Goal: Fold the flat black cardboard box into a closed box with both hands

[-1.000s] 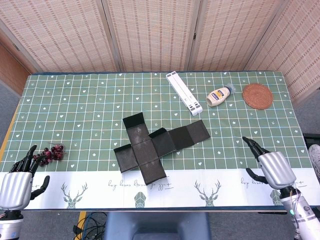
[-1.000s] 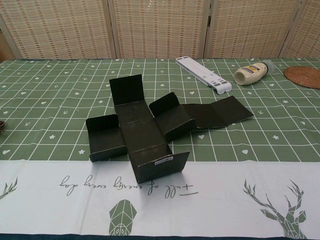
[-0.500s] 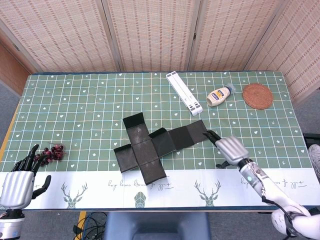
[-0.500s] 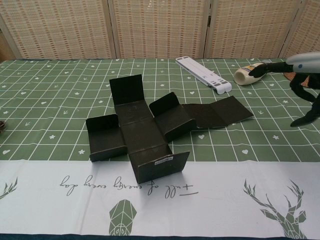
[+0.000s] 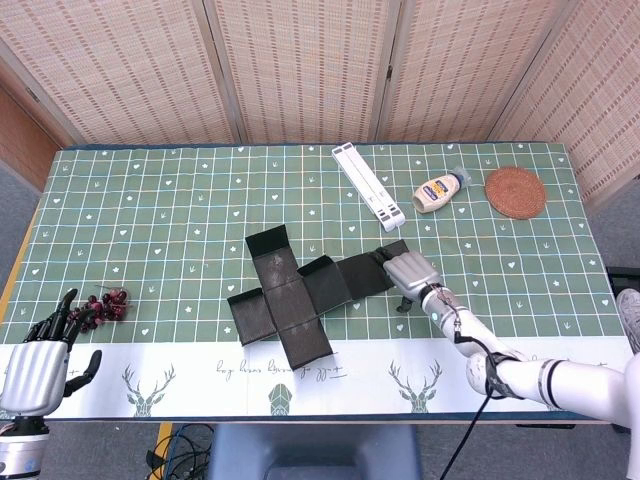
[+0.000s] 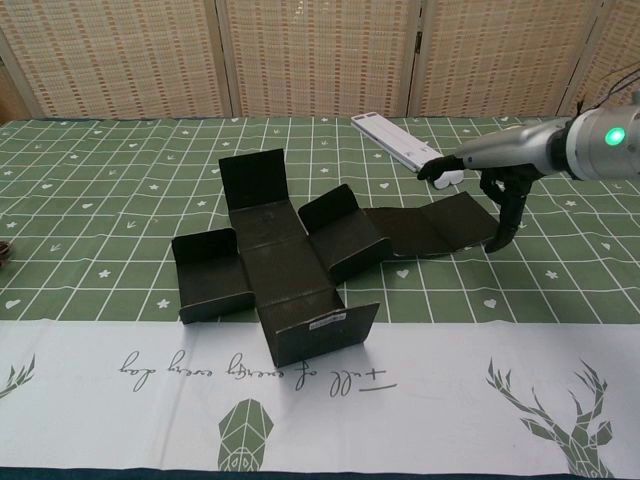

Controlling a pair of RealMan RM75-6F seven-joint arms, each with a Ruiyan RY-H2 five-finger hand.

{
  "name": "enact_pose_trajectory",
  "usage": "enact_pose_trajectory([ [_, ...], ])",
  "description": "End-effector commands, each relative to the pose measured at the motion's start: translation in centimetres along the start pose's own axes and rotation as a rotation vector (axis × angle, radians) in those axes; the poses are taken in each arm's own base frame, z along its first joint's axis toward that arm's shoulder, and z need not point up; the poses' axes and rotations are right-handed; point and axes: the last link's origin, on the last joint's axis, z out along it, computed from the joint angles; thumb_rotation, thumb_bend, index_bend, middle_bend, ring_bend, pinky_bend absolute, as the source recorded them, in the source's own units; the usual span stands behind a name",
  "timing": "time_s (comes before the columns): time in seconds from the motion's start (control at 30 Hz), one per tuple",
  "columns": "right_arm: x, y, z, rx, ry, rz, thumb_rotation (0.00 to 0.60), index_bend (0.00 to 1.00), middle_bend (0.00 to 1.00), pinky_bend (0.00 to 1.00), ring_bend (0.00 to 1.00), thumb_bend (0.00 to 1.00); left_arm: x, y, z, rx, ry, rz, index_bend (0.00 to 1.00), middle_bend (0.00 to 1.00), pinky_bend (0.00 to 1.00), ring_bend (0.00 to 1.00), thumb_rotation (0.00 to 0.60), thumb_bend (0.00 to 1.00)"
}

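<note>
The box [image 5: 305,295] lies unfolded in a cross near the middle of the table [image 5: 150,200], a little toward the front edge, with several flaps already tilted up and its long lid strip stretching flat toward the right. The step in hand looks like lifting that strip, and it would go best if the right hand [image 5: 410,272] slid its fingertips under the far-right end and swung it over along the creases, while the left hand steadied the base so the card does not skate on the cloth. The right hand hovers just over the strip's right end, palm down, fingers apart and pointing inward, thumb hanging to the table, holding nothing. The left hand [image 5: 35,360] waits at the front-left corner, fingers spread, empty.
</note>
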Motion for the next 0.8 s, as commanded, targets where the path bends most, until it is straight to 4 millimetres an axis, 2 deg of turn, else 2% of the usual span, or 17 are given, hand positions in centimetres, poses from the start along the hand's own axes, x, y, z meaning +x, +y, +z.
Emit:
enact_pose_trajectory([
  [0.03, -0.4, -0.9, 1.5, -0.007, -0.026, -0.029, 0.6, 0.0, 0.04, 1.0, 0.72, 0.13, 0.0, 0.0, 0.0, 0.001, 0.0, 0.001, 0.22, 0.06, 0.29, 0.21, 0.6, 0.36],
  [0.47, -0.1, -3.8, 4.6, 0.003, -0.038, -0.077, 0.6, 0.0, 0.04, 1.0, 0.72, 0.13, 0.1, -0.3, -0.1, 0.016, -0.002, 0.003, 0.22, 0.06, 0.29, 0.2, 0.6, 0.36],
  [0.8, 0.0, -5.0, 6.7, -0.007, -0.055, -0.133, 0.6, 0.0, 0.04, 1.0, 0.72, 0.13, 0.1, -0.9, -0.5, 0.04, -0.005, 0.003, 0.22, 0.06, 0.29, 0.2, 0.6, 0.36],
])
